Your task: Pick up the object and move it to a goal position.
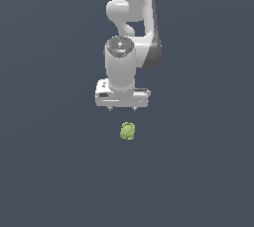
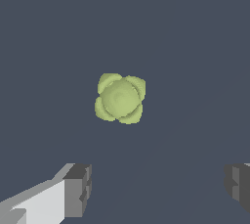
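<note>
- On the dark grey floor [image 1: 49, 171], the object [image 1: 128, 131] sits by itself, a small yellow-green lumpy ball; in the exterior view we see it just below the gripper [image 1: 122, 108] and a little toward that view's right.
- We read the gripper as open: in the wrist view its two dark fingertips [image 2: 78, 189] stand wide apart at the frame's edge, with bare floor between them and nothing held.
- In that same view the object [image 2: 120, 99] shows whole, a rounded centre with bumpy lobes around it, apart from both fingers and touching neither.
- The arm [image 1: 131, 13] comes in from the top of the exterior view, with the white hand pointing down at the floor.
- We judge the task to be at its start: the object is not yet grasped or lifted, and the carry to the goal is all still to do.
- We see no goal marker in either view, so we cannot say where the object must go.
- What is left, as we judge it: bring the fingers over the object so it lies between them, lower, close, lift, then carry.
- The object looks narrower than the finger gap, so we expect it to fit; its rounded, bumpy shape may let it roll or slip if the grip lands off centre.
</note>
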Action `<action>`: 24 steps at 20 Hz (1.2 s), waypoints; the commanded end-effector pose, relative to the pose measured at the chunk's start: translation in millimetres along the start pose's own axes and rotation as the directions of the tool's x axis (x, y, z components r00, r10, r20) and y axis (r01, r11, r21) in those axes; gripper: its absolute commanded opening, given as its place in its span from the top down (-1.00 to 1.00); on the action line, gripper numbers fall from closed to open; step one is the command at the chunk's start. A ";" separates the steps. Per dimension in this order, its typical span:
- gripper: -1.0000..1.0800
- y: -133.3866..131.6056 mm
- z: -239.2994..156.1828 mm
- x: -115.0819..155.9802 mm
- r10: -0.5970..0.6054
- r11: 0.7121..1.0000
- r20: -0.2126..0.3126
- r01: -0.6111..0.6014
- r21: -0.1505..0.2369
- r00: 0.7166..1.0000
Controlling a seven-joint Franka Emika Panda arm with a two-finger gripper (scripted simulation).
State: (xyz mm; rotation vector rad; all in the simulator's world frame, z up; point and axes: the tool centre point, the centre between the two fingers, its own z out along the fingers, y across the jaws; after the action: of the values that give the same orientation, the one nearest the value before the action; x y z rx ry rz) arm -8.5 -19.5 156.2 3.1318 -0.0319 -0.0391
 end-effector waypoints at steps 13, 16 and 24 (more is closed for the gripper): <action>-0.92 -23.5 -15.8 16.3 -0.064 0.998 -0.053 0.064 0.000 0.997; -0.92 -22.9 -12.0 17.3 -0.052 0.999 -0.050 0.052 0.001 0.997; -0.92 -24.5 17.1 30.2 0.033 0.999 -0.040 -0.032 0.010 0.999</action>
State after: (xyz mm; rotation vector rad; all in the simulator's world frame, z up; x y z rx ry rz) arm 19.3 4.0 145.9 3.1388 -0.0505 0.0291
